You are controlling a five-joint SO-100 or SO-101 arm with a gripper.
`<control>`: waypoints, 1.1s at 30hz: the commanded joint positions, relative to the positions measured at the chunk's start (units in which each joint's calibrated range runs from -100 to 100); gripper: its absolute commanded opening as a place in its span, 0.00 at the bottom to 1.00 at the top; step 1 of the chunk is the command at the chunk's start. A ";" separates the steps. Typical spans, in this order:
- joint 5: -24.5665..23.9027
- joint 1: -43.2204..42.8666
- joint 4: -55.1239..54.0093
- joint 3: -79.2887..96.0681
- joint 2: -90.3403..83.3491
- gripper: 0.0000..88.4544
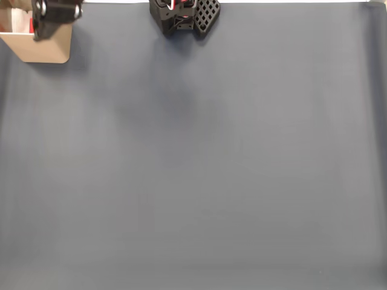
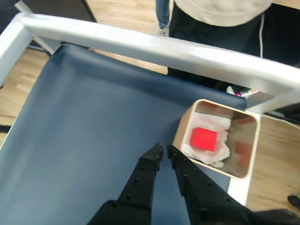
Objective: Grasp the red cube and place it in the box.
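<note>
Evidently placement is done: the red cube [image 2: 204,139] lies on white paper inside the box [image 2: 183,129], just ahead and right of my gripper [image 2: 164,151], whose fingers are nearly together and empty, so my next move is retreat.

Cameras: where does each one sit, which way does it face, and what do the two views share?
Fixed view: above the table, looking straight down at the blue mat; arm parts at the top edge, the box in the top-left corner.
Wrist view: on the arm, looking down past the nearly closed gripper at the box, the red cube inside.
Shared: the box and the mat.
</note>
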 commanded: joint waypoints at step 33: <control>1.37 -50.57 -2.08 -2.40 -1.16 0.00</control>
